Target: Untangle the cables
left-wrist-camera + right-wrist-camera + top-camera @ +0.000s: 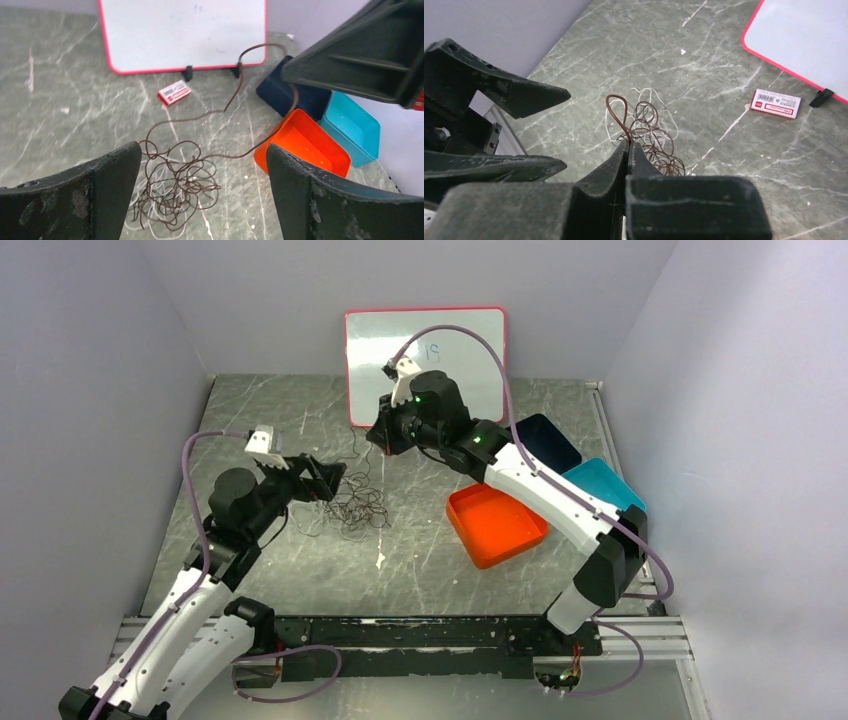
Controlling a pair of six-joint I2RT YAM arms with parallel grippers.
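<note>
**Item 1.** Left gripper (203,150): jaws spread to their widest, nothing between the pads, nothing held. Cables (175,195): a loose heap of dark and white loops on the table (60,110), just beyond the open jaws and roughly centred in the gap. Whether any loop touched a finger could not be told.

**Item 2.** Right gripper (628,146): jaws pressed fully together, apparently pinching one dark strand (235,95) that ran up from the heap to the tips. The pinch point itself was hidden. The heap lay just ahead of these tips.

**Item 3.** Step, as judged: one strand was being separated. The right gripper held it clear while the left was poised over the heap. The next move called for the left jaws to move across, still raised, and close on the strand hanging from the right gripper, so the strand could be drawn out without dragging the whole heap along.

**Item 4.** Beyond the left jaws: card (174,93), then board (180,35). Orange tray (310,145) off to the right.
</note>
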